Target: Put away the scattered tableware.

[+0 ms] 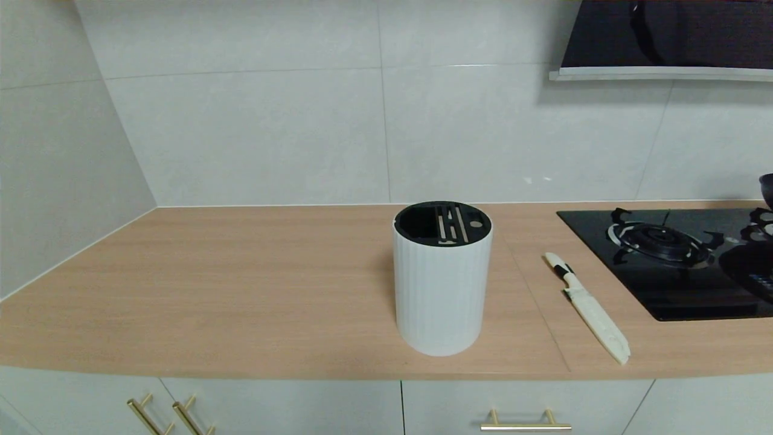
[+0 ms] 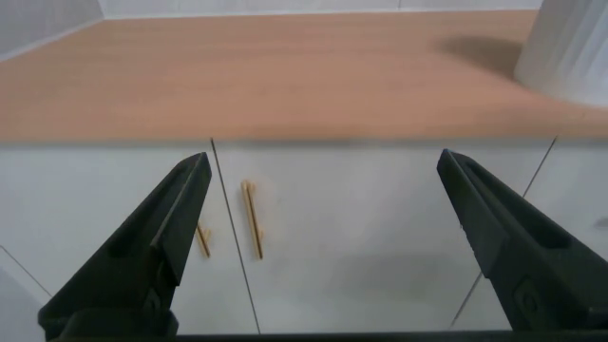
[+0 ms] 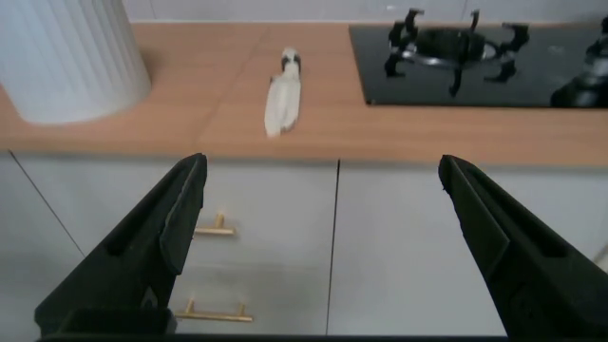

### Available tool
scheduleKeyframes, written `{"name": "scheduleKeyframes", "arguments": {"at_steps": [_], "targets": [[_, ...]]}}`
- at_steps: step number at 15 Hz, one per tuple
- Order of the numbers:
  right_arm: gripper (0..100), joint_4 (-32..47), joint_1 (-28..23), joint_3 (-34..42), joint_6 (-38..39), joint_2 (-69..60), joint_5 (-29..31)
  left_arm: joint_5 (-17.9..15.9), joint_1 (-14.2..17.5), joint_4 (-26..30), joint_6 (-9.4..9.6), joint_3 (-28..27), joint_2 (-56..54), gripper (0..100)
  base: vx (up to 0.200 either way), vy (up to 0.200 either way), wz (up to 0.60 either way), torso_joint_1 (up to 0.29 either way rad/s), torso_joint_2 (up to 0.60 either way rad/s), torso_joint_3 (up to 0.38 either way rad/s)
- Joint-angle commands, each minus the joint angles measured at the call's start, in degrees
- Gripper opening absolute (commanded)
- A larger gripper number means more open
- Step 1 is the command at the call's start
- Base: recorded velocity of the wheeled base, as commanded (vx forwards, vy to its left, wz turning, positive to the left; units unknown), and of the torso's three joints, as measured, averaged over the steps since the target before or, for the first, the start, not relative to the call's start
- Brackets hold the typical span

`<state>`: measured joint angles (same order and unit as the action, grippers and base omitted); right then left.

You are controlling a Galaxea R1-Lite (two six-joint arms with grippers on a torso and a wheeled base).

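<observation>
Left gripper [image 2: 323, 161], right gripper [image 3: 321, 161] both spread wide; cream black-banded knife [image 1: 589, 308] lies right of white ribbed cylindrical holder [image 1: 441, 290], interior too dark to read.

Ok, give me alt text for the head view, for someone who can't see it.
A white knife lies flat on a wooden counter, tip toward the front edge, between a tall white ribbed holder and a black gas hob. The holder stands upright mid-counter with a black slotted top, before a pale tiled wall.
</observation>
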<state>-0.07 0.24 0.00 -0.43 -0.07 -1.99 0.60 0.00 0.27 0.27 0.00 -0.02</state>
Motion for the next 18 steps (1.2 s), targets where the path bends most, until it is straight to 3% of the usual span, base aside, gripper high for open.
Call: {"name": "scheduleKeyframes", "arguments": {"at_steps": [1, 12, 18], "targets": [[100, -0.01, 0.02, 0.00, -0.01, 0.07, -0.03, 0.02, 0.00, 0.00, 0.00, 0.00, 0.02, 100, 0.000, 0.000, 0.00, 0.242, -0.53, -0.281], [100, -0.01, 0.02, 0.00, 0.08, 0.07, 0.05, 0.02, 0.00, 0.00, 0.00, 0.00, 0.02, 100, 0.000, 0.000, 0.00, 0.257, -0.55, -0.297], [100, -0.01, 0.02, 0.00, 0.08, 0.07, -0.03, 0.02, 0.00, 0.00, 0.00, 0.00, 0.02, 100, 0.000, 0.000, 0.00, 0.102, -0.20, -0.102]]}}
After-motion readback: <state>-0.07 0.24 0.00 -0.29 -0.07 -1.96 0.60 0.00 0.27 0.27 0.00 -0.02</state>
